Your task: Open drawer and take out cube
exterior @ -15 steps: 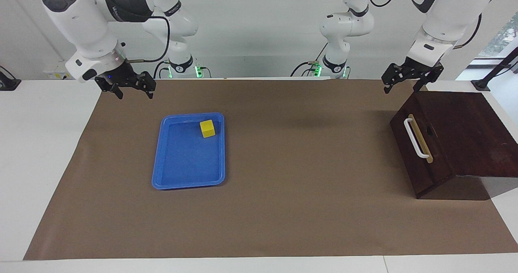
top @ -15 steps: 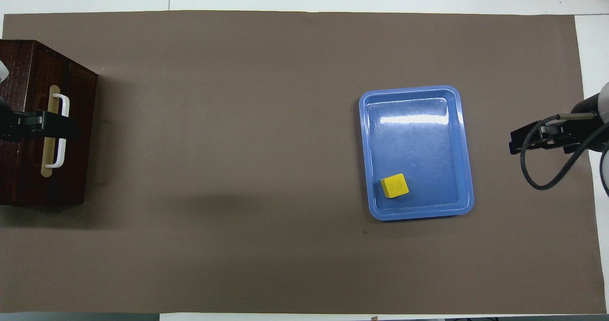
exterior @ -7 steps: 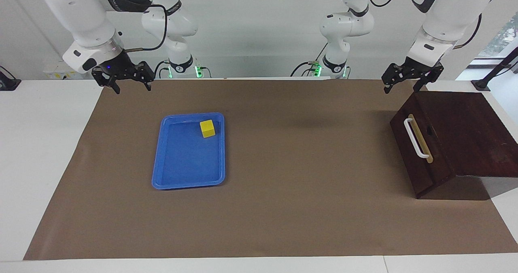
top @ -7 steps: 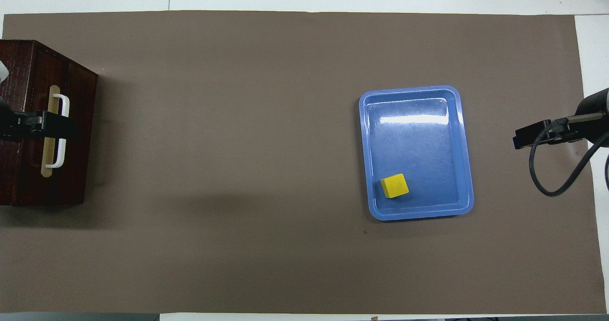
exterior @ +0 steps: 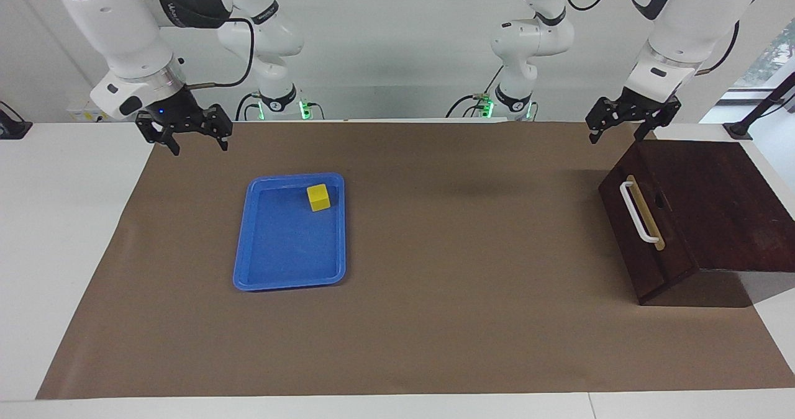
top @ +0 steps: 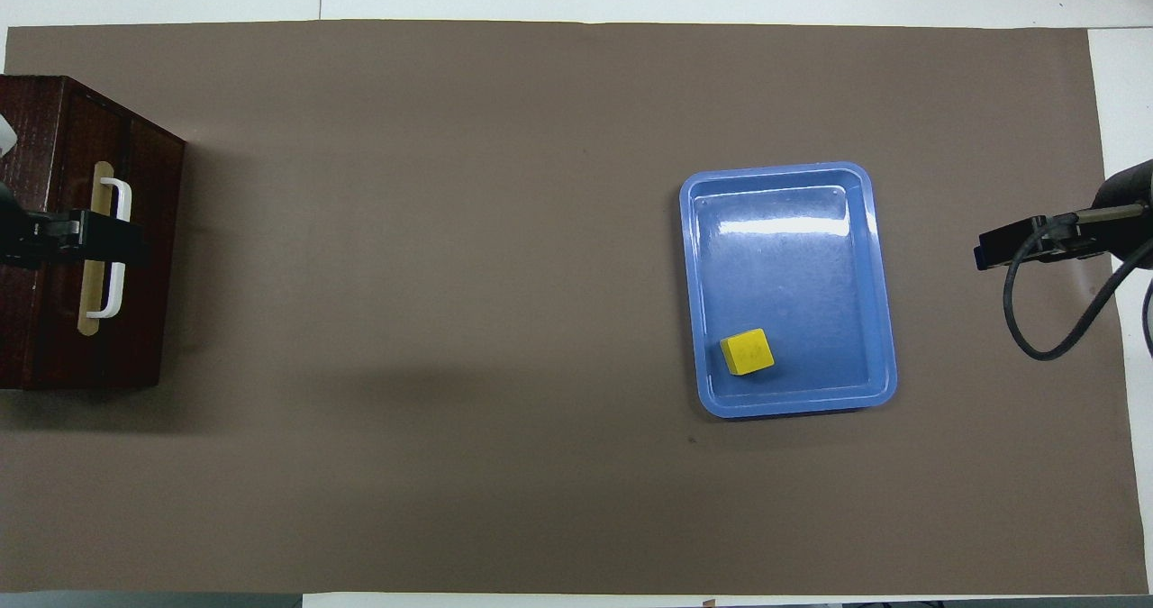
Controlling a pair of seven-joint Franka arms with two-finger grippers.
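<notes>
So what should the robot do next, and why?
Probably nothing more: the small yellow cube already sits in the blue plastic tray, the dark brown wooden drawer looks shut, and both open tools, left and right, hang empty.

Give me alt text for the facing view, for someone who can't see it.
A yellow cube sits in a blue tray on a brown mat, while the dark wooden box's drawer is shut. Both grippers hang open and empty: the right gripper near the tray, the left gripper by the box.
</notes>
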